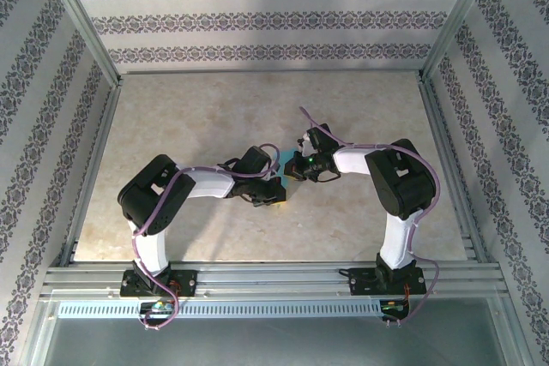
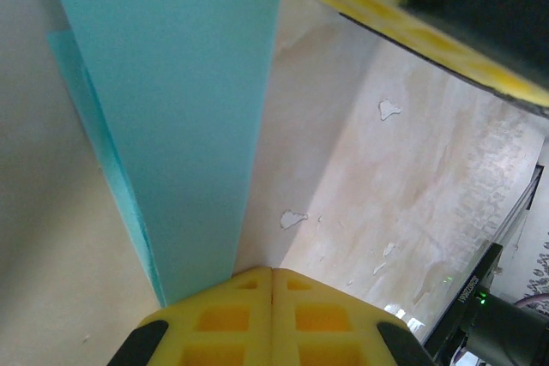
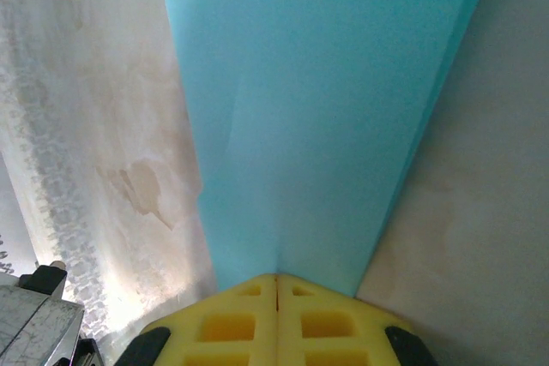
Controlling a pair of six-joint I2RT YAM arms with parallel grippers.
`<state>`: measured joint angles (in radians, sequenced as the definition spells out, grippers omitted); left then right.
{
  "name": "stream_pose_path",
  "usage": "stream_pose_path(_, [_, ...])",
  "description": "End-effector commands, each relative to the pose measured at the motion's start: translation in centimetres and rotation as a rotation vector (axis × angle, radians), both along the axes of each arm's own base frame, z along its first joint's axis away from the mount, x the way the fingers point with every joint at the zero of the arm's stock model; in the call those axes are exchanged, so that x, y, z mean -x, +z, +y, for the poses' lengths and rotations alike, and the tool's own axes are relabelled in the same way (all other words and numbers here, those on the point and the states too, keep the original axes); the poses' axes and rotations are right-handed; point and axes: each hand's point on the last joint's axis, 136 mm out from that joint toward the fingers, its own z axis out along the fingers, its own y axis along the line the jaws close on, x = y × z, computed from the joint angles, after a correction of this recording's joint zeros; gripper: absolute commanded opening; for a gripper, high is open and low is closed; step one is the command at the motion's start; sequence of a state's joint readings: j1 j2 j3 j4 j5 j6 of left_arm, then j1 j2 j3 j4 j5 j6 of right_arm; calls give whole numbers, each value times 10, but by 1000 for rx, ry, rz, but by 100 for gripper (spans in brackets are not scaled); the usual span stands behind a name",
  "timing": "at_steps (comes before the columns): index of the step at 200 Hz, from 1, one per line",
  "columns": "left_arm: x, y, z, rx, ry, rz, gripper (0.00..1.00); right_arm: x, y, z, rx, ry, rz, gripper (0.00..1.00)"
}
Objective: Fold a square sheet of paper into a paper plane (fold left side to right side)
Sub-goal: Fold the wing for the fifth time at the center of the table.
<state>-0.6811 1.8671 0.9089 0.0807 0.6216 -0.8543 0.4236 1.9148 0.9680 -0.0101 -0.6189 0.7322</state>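
Both arms are nose to nose at the middle of the table (image 1: 180, 126), and the square sheet of paper (image 3: 326, 126) lies right between them, already doubled into a narrower cyan strip. The left gripper (image 2: 272, 273) has its yellow fingers clenched tight together, tips down at the near end of the strip. The right gripper (image 3: 276, 279) is clenched the same way at its own end. It's too close to say whether a layer is nipped in either seam or the tips are merely pressing down, so call that one uncertain. Now, the dangers. In the left wrist view a darker under-layer peeks out along the strip's left edge, so the layers look slightly off. Press that crease hard and the skew is locked in, and the plane comes out lopsided. If one arm drags while the other pins, this thin paper could buckle or tear between them. If a tip slides instead of pressing, the whole strip may skate across the smooth tabletop and the fold could spring open. And the two grippers sit just beside each other, with the right one's finger looming at the top of the left wrist view, so a careless sweep could knock them together.
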Motion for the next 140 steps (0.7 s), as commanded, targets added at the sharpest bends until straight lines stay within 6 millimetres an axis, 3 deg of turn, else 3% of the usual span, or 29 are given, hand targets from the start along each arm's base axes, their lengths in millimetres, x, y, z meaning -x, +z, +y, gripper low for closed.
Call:
stream_pose_path(1, [36,-18,14,-68,-34,115,4,30,-55,-26,184,-14,136,0])
stream_pose_path(87, [58,-18,20,-67,-65,130,5,29,-55,-25,188,-10,140,0])
stream_pose_path(140, [29,31,17,-38,-59,12,4,28,-52,-22,186,-4,138,0])
